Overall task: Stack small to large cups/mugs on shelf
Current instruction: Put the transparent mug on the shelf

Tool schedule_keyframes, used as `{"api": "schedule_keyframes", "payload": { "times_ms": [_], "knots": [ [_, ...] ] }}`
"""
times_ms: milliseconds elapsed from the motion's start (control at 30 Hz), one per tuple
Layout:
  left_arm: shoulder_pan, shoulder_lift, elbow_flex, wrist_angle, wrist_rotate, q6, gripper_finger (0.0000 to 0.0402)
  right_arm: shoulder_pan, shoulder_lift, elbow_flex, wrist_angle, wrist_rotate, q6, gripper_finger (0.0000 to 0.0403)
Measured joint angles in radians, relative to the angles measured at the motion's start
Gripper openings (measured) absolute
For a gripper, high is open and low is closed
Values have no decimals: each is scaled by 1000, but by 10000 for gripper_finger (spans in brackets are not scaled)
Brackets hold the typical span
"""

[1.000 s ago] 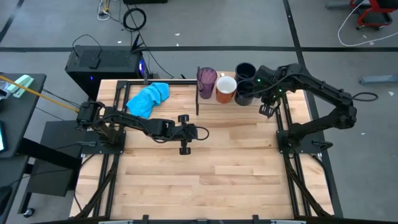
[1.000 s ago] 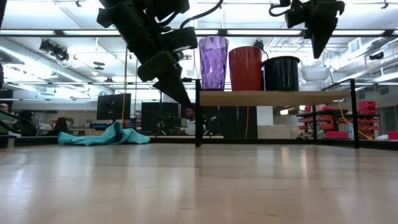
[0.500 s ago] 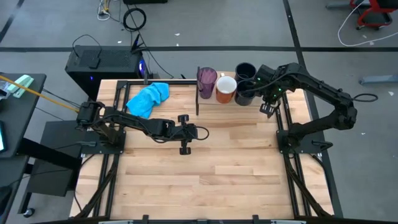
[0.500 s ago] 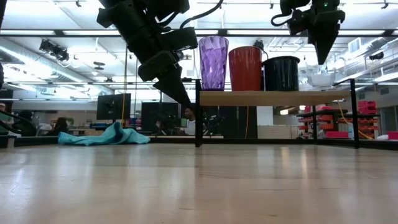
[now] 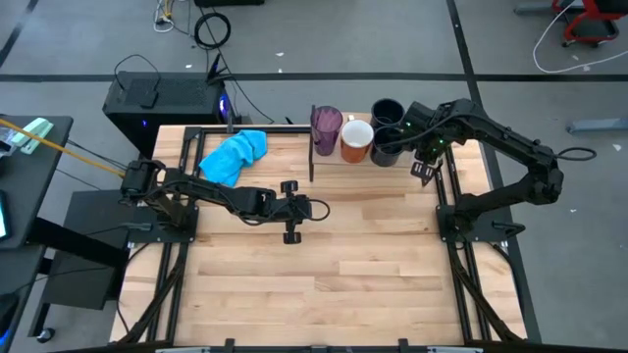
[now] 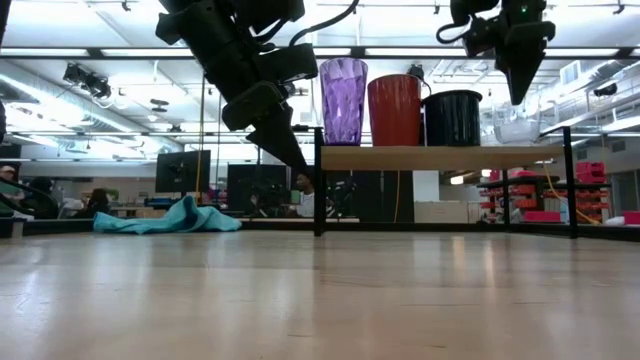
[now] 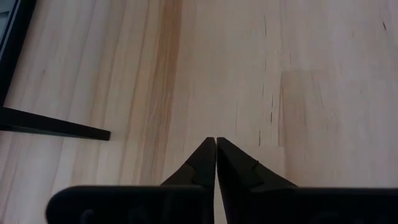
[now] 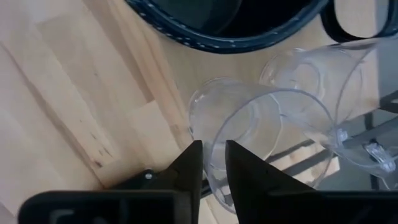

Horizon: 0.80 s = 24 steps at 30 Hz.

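Note:
On the shelf stand a purple tumbler, an orange mug and two black mugs. My right gripper is over the shelf's right end, slightly open at the rim of a small clear cup. That cup also shows in the low view. A second clear cup stands beside it. My left gripper is shut and empty above the table's middle. My right gripper has the clear cup's rim in the narrow gap between its two fingers, one finger inside the cup and one outside. The fingers come from above, pointing down. The cup is upright below them; whether its base rests on the shelf I cannot tell.
A bright blue cloth lies at the table's far left. The rim of a black mug is close beside the clear cup. The shelf's dark upright edge stands left of the tumbler. Bare planks fill the near half.
My right gripper has gone down a little toward the shelf's right end, now opening at the clear cup.

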Motion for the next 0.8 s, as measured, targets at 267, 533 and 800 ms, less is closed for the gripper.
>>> {"api": "schedule_keyframes", "payload": {
  "times_ms": [267, 533, 800],
  "knots": [
    [0, 0, 0, 0, 0, 1, 10, 1, 0, 0, 0, 39, 0, 87],
    [0, 0, 0, 0, 0, -2, 22, 1, 0, 0, 0, 47, 0, 87],
    [0, 0, 0, 0, 0, -4, 13, 2, 0, 0, 0, 47, 8, 87]
  ]
}}
